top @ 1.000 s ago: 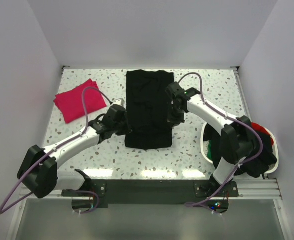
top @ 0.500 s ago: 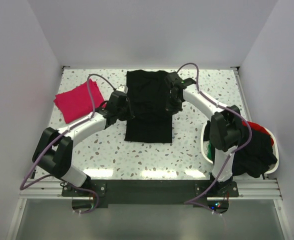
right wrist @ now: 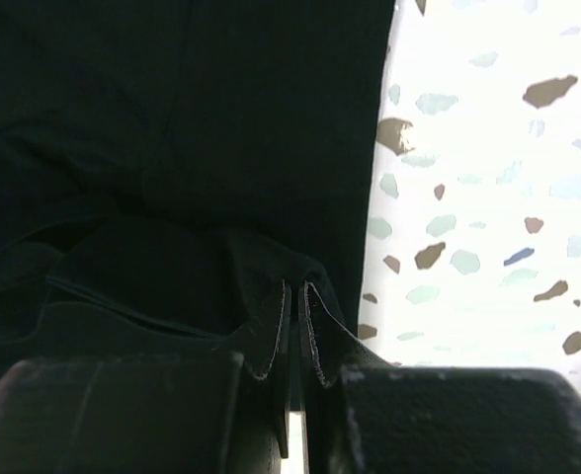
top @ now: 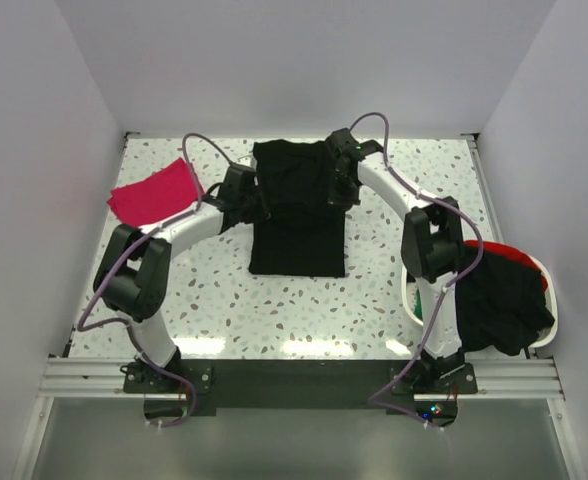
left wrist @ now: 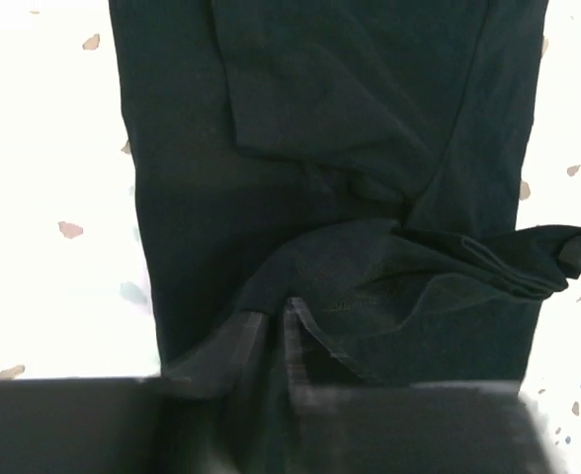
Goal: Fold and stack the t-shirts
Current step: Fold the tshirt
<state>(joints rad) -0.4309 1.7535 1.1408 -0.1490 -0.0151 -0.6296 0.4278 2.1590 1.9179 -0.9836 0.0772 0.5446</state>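
Two robot arms reach across a pale speckled table point(top: 274, 310) toward one dark garment, seen from above.

At far left a pink t-shirt point(top: 152, 193) lies folded into a small rectangle, well apart from the work.

Just right of it, the left gripper point(top: 246, 197) sits at the left edge of a black t-shirt point(top: 299, 235). Its wrist camera shows the two fingers drawn in on a raised pinch of black cloth.

The black t-shirt lies in the middle of the table as a long narrow panel, running away from the arms. A lifted ridge of cloth crosses it from one side to the other.

The right gripper point(top: 337, 185) is on the shirt's right edge, slightly farther back than the left. Its fingers are pressed almost together with a thin fold of the same cloth caught between them.

At far right a white basket point(top: 411, 290) holds a heap of more shirts point(top: 499, 305), mostly black, with red and green showing.

The step in hand looks like a fold across the shirt's length, carried by both grips at once. To do it well, the two grips should travel level and at one pace, with the cloth between them lightly taut so the ridge does not sag or twist. The carried edge should land square on the layer beneath, and the fingers should let go only when the cloth lies flat.
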